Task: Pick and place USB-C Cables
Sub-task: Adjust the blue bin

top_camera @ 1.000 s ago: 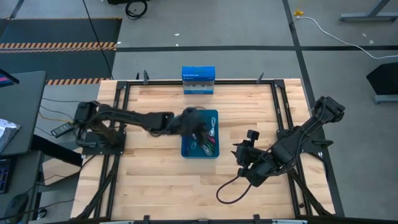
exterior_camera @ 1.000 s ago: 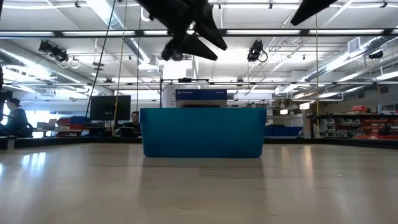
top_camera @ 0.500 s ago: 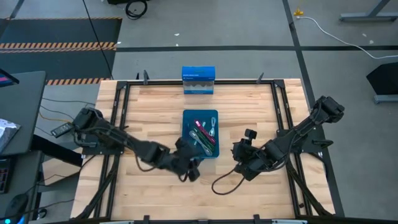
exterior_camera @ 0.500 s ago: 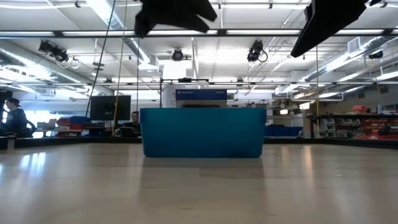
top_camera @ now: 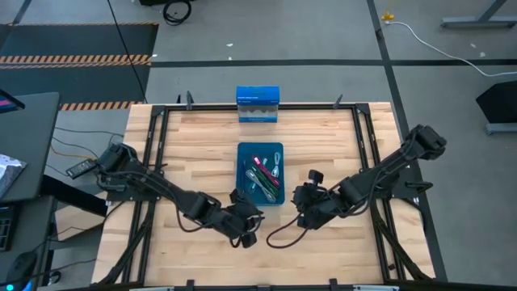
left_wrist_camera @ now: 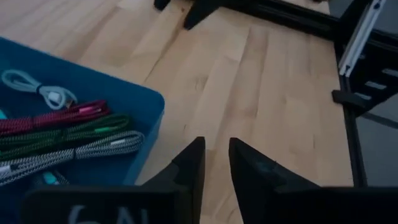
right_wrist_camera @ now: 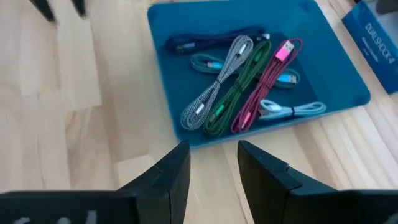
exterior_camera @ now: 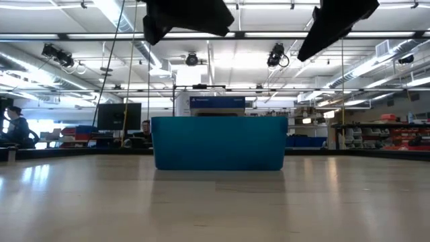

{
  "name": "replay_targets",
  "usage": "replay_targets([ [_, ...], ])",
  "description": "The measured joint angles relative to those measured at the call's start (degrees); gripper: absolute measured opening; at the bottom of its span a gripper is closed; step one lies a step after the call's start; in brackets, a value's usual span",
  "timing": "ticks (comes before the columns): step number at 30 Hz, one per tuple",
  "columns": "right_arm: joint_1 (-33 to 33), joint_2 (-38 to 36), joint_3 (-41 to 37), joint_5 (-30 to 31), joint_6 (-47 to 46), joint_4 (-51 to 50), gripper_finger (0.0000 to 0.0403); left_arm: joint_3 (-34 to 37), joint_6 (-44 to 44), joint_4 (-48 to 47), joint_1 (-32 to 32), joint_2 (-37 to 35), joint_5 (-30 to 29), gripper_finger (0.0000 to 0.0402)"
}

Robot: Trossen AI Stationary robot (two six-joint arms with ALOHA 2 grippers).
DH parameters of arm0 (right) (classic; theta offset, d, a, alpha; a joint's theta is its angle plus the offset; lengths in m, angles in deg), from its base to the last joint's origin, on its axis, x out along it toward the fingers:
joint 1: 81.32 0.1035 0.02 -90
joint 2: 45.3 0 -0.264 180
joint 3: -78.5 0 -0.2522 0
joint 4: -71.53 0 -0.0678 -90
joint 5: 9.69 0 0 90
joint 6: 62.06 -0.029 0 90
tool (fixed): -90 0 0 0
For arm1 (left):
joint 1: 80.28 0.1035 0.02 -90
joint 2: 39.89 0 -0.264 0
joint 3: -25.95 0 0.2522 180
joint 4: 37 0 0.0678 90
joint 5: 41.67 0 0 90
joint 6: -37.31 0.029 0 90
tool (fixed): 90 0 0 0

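A blue tray (top_camera: 260, 150) sits mid-table and holds all six USB-C cables. The right wrist view shows them lying loosely partly across one another on its floor: purple (right_wrist_camera: 211, 37), teal (right_wrist_camera: 207, 63), grey (right_wrist_camera: 217, 84), green (right_wrist_camera: 239, 84), magenta-red (right_wrist_camera: 264, 81), pale blue (right_wrist_camera: 291, 111). My left gripper (top_camera: 249, 224) (left_wrist_camera: 216, 165) hovers over bare wood past the tray's near-left corner, fingers narrowly open and empty. My right gripper (top_camera: 299, 202) (right_wrist_camera: 213, 165) hovers just off the tray's near-right side, open and empty, facing the cables.
A blue box (top_camera: 258, 104) stands at the table's far edge behind the tray. A black wire loop (top_camera: 283, 234) hangs from the right arm over the near table. Black frame rails (top_camera: 157, 145) run along both sides. Bare wood lies left and near of the tray.
My left gripper has swung from above the tray toward the table's near edge and now sits past the tray's near-left corner, leaving the cables uncovered. My right gripper has moved toward the table's left, closer to the tray.
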Motion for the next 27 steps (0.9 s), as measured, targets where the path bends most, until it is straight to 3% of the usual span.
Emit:
replay_targets([
  [8,-1.2,3.8,0.0,-6.6,4.0,0.1,0.0140,0.0,6.0,2.4,2.0,1.7,2.1,0.0066],
  [13,-1.2,3.3,0.0,-5.7,5.5,1.0,0.0140,0.0,6.8,5.1,4.5,1.7,7.6,0.0047],
  [27,0.4,2.7,0.0,-5.4,9.3,1.8,0.0140,0.0,13.2,10.9,5.2,1.4,8.4,0.0009],
])
